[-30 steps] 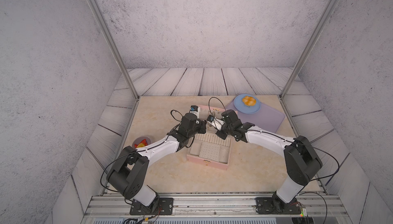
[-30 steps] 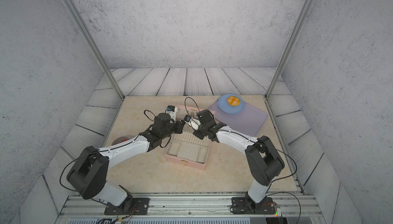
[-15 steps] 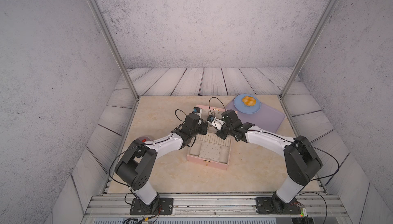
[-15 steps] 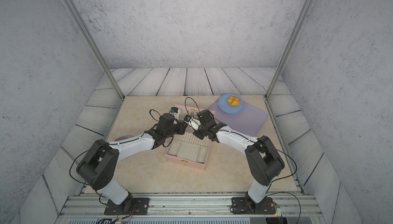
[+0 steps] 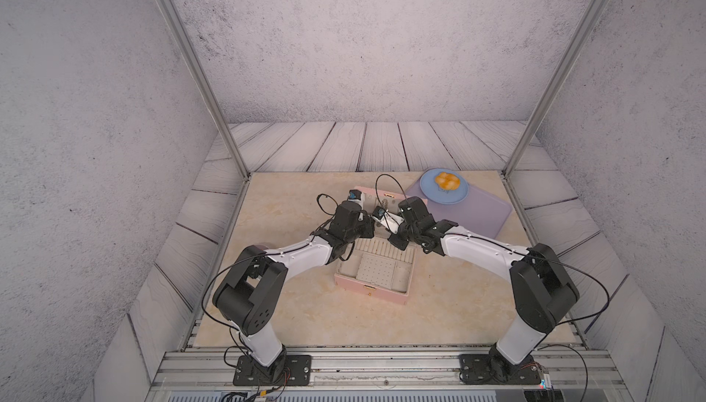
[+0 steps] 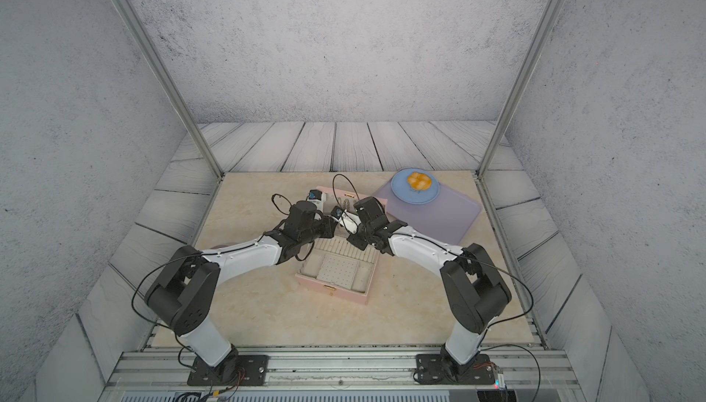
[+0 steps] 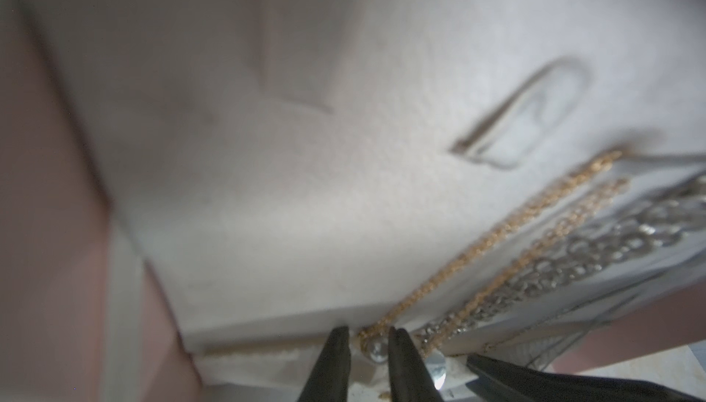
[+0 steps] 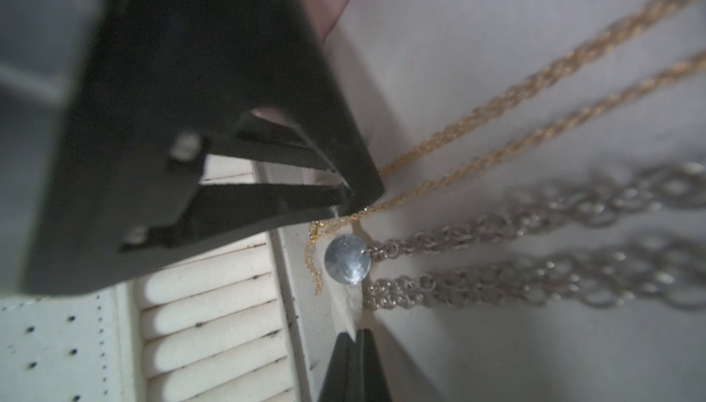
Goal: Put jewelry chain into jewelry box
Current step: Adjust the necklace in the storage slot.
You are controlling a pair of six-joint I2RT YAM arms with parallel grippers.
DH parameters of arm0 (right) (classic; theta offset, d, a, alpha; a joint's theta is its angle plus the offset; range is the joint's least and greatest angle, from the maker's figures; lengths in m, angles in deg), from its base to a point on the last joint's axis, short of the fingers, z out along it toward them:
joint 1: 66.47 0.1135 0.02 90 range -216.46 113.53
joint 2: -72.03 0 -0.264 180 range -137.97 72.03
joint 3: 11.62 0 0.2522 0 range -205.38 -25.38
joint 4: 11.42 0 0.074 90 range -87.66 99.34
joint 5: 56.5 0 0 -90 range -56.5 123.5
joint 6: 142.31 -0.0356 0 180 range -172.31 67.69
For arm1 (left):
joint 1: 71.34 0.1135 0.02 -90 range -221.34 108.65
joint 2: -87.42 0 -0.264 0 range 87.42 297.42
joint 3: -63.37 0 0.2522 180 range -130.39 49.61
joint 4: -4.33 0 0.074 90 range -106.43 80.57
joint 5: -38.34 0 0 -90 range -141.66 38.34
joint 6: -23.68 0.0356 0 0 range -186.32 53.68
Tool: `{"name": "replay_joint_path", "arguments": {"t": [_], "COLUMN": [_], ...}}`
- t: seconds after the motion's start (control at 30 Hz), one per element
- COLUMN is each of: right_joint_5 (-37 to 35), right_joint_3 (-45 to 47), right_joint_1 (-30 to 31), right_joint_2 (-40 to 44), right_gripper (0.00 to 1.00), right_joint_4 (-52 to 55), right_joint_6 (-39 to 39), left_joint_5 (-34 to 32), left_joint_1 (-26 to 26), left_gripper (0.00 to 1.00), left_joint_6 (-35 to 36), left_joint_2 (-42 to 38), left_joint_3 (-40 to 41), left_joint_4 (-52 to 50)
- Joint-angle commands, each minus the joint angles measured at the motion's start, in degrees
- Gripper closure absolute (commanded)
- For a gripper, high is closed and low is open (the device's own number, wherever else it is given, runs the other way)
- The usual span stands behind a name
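Cell: grey speckled walls, pale plank floor, beige marble-look tabletop (image 5: 305,316). Clock directions are read from a top view, with 12 at the far wall.

The pale pink hinged jewelry box (image 5: 386,296) lies open at centre. Its cream-lined lid (image 5: 370,194) is raised on the 12 o'clock side. The fine gold jewelry chain (image 7: 496,233) hangs in two strands down the lid lining, just beside a chunky silver link chain (image 7: 611,243) carrying a round silver disc (image 8: 347,260). The gold chain's lower end reaches the hinge line by the cream ring rolls (image 8: 210,304).

Tool state, left gripper (image 7: 365,346): black fingers narrowly parted, straddling the gold chain's small round pendant (image 7: 376,351). A sliver of lining shows beside the pendant, so it is not clamped.
Tool state, right gripper (image 8: 356,337): fingers pressed together, pinching the edge of the lid's cream lining pocket, near the disc at the hinge line.

Versus one second ago:
- The left arm's elbow has swung inward, toward 2 o'clock.
- The small bowl (image 5: 258,246) at 9 o'clock, which then showed red and yellow contents, is nearly hidden behind the forearm.
- Unchanged: right arm, box, and at 1 o'clock the blue plate (image 5: 456,196) with orange bun (image 5: 446,180) on the lilac mat (image 5: 477,220).

Writing: blue tag on the left wrist camera (image 5: 354,194), print too small to read.
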Motion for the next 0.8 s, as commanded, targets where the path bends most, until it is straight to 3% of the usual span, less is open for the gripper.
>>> {"name": "replay_joint_path", "arguments": {"t": [0.0, 0.2, 0.5, 0.77], "right_joint_5": [1.59, 1.53, 1.51, 1.68], "right_joint_3": [0.87, 0.87, 0.98, 1.24], "right_joint_1": [-0.1, -0.09, -0.19, -0.32], "right_joint_2": [1.62, 1.69, 1.7, 1.64], "right_gripper": [1.0, 1.0, 1.0, 1.0], "right_joint_4": [-0.3, -0.26, -0.23, -0.63], "right_joint_6": [-0.78, -0.78, -0.88, -1.08], "left_joint_5": [-1.11, 0.28, 1.97, 1.03], "left_joint_1": [0.42, 0.37, 0.37, 0.46], "left_gripper": [0.81, 0.82, 0.76, 1.0], "left_joint_6": [-0.17, -0.68, 0.17, -0.42], "left_joint_2": [0.42, 0.55, 3.69, 3.54], "left_joint_3": [-1.62, -0.68, -3.57, -3.5], "left_joint_4": [4.12, 7.38, 6.75, 8.0]}}
